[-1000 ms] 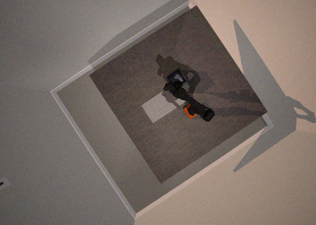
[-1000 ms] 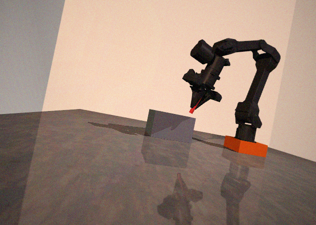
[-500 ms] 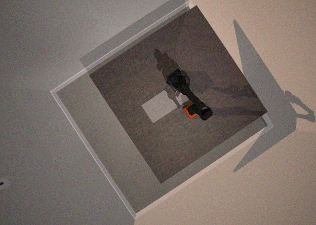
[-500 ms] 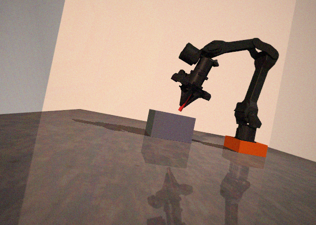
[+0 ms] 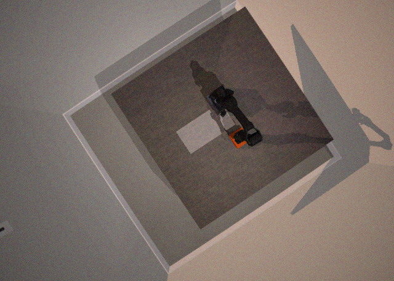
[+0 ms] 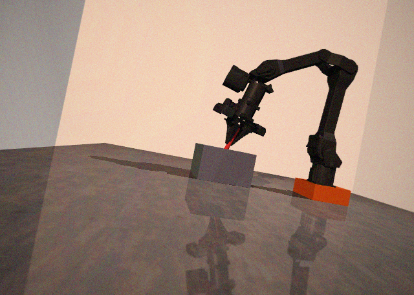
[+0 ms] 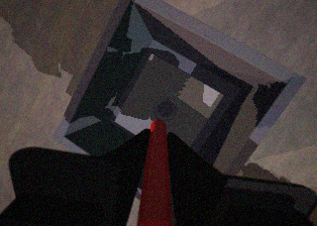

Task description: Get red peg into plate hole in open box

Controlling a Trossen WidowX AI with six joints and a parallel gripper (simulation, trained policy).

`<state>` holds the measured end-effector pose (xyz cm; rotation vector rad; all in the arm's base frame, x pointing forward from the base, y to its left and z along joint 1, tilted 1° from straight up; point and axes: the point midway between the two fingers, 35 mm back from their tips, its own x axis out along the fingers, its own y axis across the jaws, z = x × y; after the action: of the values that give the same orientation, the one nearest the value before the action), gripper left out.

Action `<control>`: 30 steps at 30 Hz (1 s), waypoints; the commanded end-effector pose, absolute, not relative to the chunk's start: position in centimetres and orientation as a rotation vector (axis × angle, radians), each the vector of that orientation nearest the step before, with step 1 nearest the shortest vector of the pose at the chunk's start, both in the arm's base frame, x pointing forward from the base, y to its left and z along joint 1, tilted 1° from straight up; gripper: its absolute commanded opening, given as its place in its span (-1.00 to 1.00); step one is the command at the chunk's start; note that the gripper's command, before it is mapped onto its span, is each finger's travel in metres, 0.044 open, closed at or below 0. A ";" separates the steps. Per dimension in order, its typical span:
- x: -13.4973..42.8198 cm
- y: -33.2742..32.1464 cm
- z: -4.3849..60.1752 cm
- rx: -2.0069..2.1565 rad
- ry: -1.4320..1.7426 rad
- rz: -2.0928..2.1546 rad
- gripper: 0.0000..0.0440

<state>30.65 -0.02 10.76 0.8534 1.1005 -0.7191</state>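
The red peg [image 6: 227, 147] [image 7: 157, 181] is held between the fingertips of my gripper [image 6: 230, 142] [image 7: 158, 135], which is shut on it. The peg leans, its lower end towards the left in the exterior view. That end is hidden behind the near wall of the grey open box [image 6: 224, 166] [image 7: 218, 35]. The fingertips are just above the rim. In the wrist view the plate [image 7: 149, 87] lies at the box bottom, and its dark round hole [image 7: 165, 109] shows just beyond the peg's tip. How far the tip is above the plate I cannot tell. The arm mostly hides the box in the top view.
The box walls stand around the peg's lower end. The orange arm base [image 5: 237, 144] [image 6: 329, 197] stands to the right of the box in the exterior view. A pale rectangle [image 5: 199, 133] shows on the dark floor in the top view, left of the arm. Arm shadows fall across the floor.
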 end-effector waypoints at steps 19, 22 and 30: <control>32.0 -1.7 5.8 0.797 1.235 -0.764 -0.29; 32.7 -2.0 5.9 0.790 1.232 -0.764 -0.25; 34.8 -2.9 6.2 0.777 1.222 -0.748 0.26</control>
<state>34.03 -2.46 6.45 0.7916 1.2158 -0.7462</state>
